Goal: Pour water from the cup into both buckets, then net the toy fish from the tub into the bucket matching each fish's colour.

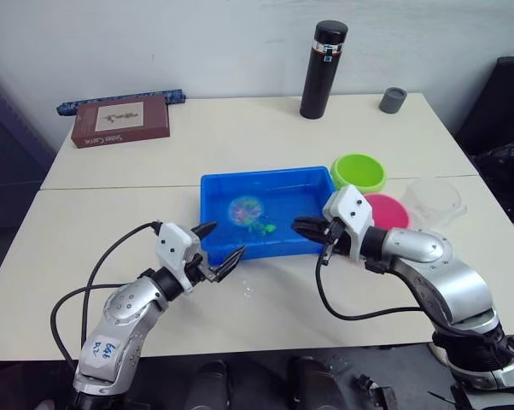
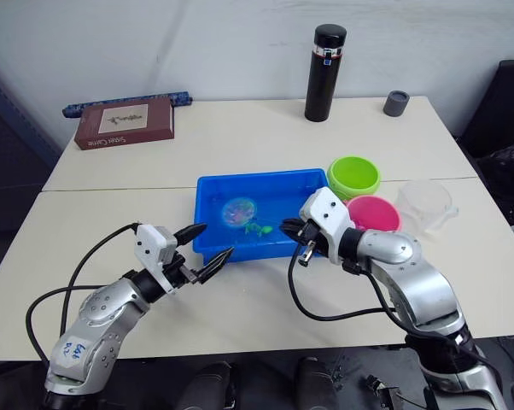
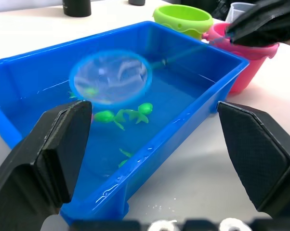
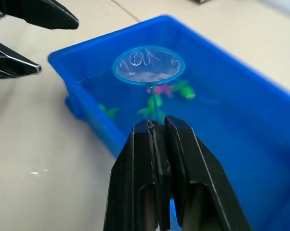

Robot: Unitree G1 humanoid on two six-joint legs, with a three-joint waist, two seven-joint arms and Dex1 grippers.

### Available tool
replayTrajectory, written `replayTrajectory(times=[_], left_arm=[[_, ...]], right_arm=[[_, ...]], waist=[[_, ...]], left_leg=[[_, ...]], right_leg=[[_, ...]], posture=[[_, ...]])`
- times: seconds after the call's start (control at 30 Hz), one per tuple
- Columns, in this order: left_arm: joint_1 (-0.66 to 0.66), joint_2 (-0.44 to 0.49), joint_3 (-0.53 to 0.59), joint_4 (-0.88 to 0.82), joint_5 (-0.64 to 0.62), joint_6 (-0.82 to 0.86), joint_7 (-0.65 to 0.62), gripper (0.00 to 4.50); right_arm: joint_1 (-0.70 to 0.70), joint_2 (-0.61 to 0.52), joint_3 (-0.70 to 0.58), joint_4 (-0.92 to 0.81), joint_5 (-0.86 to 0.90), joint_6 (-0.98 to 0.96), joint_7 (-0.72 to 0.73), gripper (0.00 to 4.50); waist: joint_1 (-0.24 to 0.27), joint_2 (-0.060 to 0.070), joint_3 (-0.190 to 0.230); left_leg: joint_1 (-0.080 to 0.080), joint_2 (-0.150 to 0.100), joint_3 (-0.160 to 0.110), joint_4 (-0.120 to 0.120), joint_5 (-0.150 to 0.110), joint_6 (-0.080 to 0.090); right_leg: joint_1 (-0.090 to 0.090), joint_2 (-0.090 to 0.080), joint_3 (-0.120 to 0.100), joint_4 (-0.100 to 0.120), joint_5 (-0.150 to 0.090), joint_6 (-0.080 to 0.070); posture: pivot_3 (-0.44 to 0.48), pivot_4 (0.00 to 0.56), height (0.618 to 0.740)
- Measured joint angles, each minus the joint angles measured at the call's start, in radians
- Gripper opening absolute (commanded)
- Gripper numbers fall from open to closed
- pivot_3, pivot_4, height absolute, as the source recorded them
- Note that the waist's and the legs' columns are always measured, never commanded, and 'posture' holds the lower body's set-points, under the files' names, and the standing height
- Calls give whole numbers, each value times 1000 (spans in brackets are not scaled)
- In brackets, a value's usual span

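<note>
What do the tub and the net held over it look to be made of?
The tub looks like glossy moulded blue plastic: smooth walls, rolled rim, highlights. The net, held by the right gripper, seems a thin blue plastic hoop and handle with sheer, see-through mesh, probably fabric.

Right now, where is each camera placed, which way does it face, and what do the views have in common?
Left eye and right eye views: on the head, looking forward and down over the table; both arms show, with the tub, green bucket, pink bucket and cup.
Left wrist view: looks between its open fingers at the tub's near corner.
Right wrist view: looks along the right end effector, shut on the net.
Shared: tub, net and fish.
</note>
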Motion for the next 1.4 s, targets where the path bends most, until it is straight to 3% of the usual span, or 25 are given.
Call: replayTrajectory(times=[0.77,1.4], left_arm=[[-1,-13,-9,-32,0,25,23,4461],[20,-15,-11,-62,1,31,34,4461]], right_arm=[[-129,128,-7,102,171,351,-93,0],[-163,193,-38,260,189,381,-151,0]], waist=[[-1,0,0],[-2,0,0]], left_leg=[[-2,0,0,-2,0,0],[-3,0,0,-4,-1,-1]], right_leg=[[-1,0,-1,-2,0,-1],[-3,0,-1,-3,-1,-2]], posture=[[0,150,740],[0,150,740]])
